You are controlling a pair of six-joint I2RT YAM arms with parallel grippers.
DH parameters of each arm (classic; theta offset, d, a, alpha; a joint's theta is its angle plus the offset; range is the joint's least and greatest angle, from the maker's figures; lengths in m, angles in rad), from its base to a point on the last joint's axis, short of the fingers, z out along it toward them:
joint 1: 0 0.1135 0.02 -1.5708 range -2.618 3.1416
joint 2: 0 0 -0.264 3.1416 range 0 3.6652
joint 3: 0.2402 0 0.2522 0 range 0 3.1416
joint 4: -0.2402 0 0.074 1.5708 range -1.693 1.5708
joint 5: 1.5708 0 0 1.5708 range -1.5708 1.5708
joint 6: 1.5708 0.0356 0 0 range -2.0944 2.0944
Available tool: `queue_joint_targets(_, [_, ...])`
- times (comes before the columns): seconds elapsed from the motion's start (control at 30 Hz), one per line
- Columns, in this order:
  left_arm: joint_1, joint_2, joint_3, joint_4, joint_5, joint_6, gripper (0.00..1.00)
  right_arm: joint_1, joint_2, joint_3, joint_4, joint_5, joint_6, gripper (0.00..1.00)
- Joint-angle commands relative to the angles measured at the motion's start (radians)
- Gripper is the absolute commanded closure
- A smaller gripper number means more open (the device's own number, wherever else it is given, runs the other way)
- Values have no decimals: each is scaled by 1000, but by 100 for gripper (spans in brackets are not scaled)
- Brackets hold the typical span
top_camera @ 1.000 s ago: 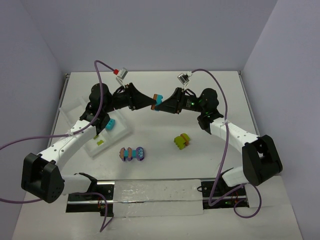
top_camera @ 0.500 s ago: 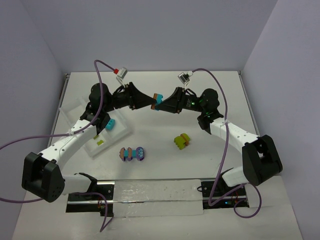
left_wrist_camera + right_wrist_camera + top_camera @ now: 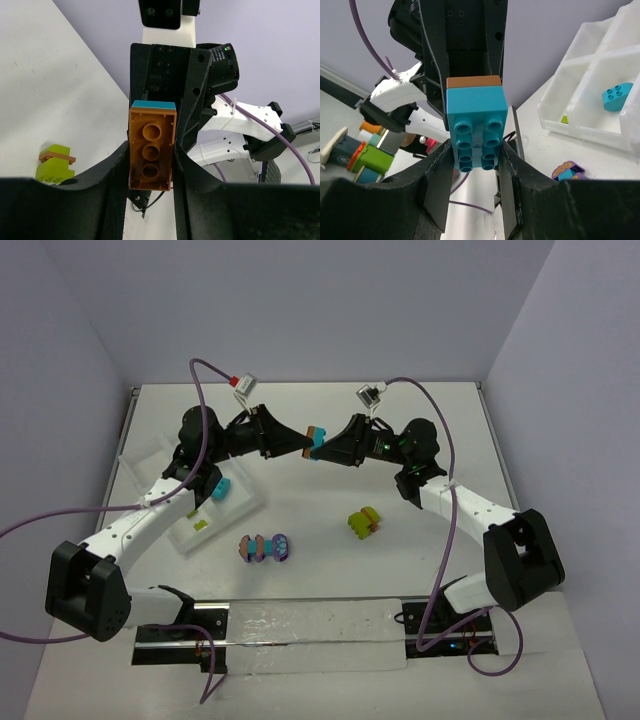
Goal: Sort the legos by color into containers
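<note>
An orange-brown brick [image 3: 151, 150] and a turquoise brick [image 3: 476, 127] are snapped together and held in the air over the table's far middle [image 3: 316, 440]. My left gripper [image 3: 150, 167] is shut on the orange-brown brick, its fingers pressed on both sides. Facing it, my right gripper [image 3: 476, 162] is shut on the turquoise brick. On the table lie a lime green and orange cluster [image 3: 364, 522] and a purple, turquoise and orange cluster [image 3: 265, 547]. The white tray [image 3: 150, 455] sits at the left, with a turquoise brick [image 3: 221, 487] and a small lime green piece [image 3: 199, 525] in separate compartments.
Purple cables loop from both wrists above the table. A metal rail [image 3: 320, 625] with the arm bases runs along the near edge. Walls close in the back and both sides.
Both grippers stay where they were, joined at the brick pair. The left arm has shifted only very slightly.
</note>
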Motion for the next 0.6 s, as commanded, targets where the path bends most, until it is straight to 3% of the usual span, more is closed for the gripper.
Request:
queue_joint_targets(0.0, [18,-8,0,46,-36,-39,100,-13,-9,-31,90,-2,3,100])
queue_joint_targets(0.57, [84,-36,-77,163,-57,-144,100,-66,98,-126,478,7,289,100])
